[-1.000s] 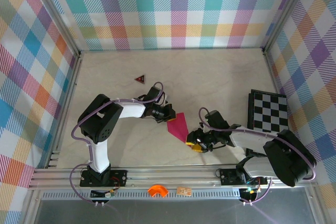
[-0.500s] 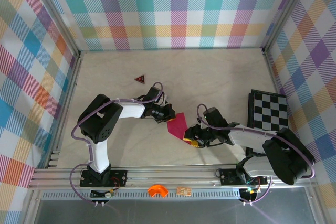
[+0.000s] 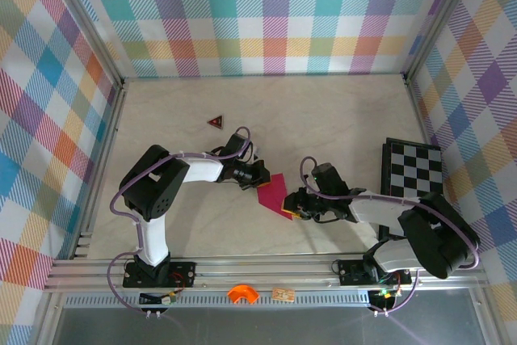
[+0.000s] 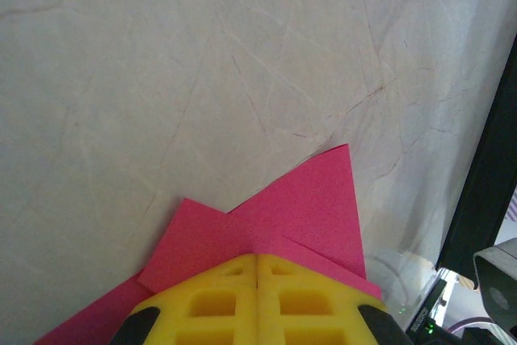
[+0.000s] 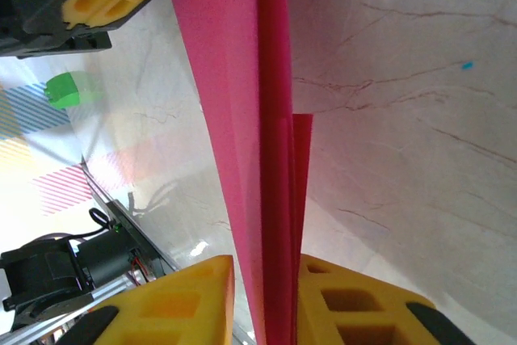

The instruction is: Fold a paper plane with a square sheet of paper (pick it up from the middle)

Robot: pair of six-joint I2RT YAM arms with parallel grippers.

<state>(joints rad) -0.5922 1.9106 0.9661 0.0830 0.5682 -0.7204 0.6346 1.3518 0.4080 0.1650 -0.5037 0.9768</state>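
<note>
1. right gripper point(image 5: 265, 266): its fingers stand either side of the upright, folded pink paper point(image 5: 234, 78), one touching and the other a sliver off. i cannot tell if it has a firm bite.
2. left gripper point(image 4: 257, 260): pressed together, pinching the same paper at its other end.
3. seen from above, the paper lies well left of the checkerboard point(image 3: 412, 171), above the worktop point(image 3: 323, 119).
4. to do it well, i'd close squarely on the crease, then press along it while the left one anchors. pull gently, since thin paper slips or tears.
5. no brand, label or writing is readable.
</note>
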